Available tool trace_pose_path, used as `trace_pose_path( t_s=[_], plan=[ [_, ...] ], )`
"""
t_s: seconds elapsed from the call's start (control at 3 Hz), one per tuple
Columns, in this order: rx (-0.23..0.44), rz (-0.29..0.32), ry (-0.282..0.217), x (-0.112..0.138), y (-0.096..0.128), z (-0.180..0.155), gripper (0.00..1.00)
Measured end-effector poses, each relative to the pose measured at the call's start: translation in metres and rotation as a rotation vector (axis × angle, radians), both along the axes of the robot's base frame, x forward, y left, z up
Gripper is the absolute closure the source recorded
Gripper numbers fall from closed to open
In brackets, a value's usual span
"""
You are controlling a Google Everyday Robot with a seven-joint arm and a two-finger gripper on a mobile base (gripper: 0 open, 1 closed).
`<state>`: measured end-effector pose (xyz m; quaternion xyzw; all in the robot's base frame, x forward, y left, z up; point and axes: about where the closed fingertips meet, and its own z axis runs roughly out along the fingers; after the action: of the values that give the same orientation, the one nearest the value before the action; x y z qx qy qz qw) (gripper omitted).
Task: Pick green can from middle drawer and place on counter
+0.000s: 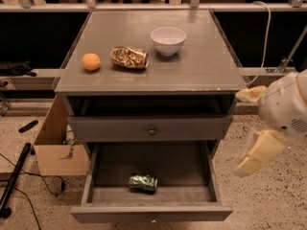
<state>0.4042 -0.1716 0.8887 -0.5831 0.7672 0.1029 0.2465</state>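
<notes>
Green can (143,182), where is it?
— I see one matte grey counter (192,71); below the counter, one shallow wooden middle drawer (91,181) stands open, that shiny can lying sideways inside.
— And the gripper (263,143)?
— Cream, right of the counter, partly cut off; its jaws are open. On the counter: one white bowl (168,40), one crushed can (129,57), one orange (91,61).

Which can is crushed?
The gold-brown can on the counter, beside the orange; the green can in the drawer looks whole. The gripper hangs right of the drawer.
</notes>
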Motion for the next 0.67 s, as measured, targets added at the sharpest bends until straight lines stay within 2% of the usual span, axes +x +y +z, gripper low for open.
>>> trace_pose_path(
  t_s=[0.33, 0.67],
  plan=[
    [0.087, 0.039, 0.062, -0.019, 0.033, -0.053, 0.00],
    [0.123, 0.078, 0.091, -0.024, 0.067, -0.107, 0.00]
  ],
)
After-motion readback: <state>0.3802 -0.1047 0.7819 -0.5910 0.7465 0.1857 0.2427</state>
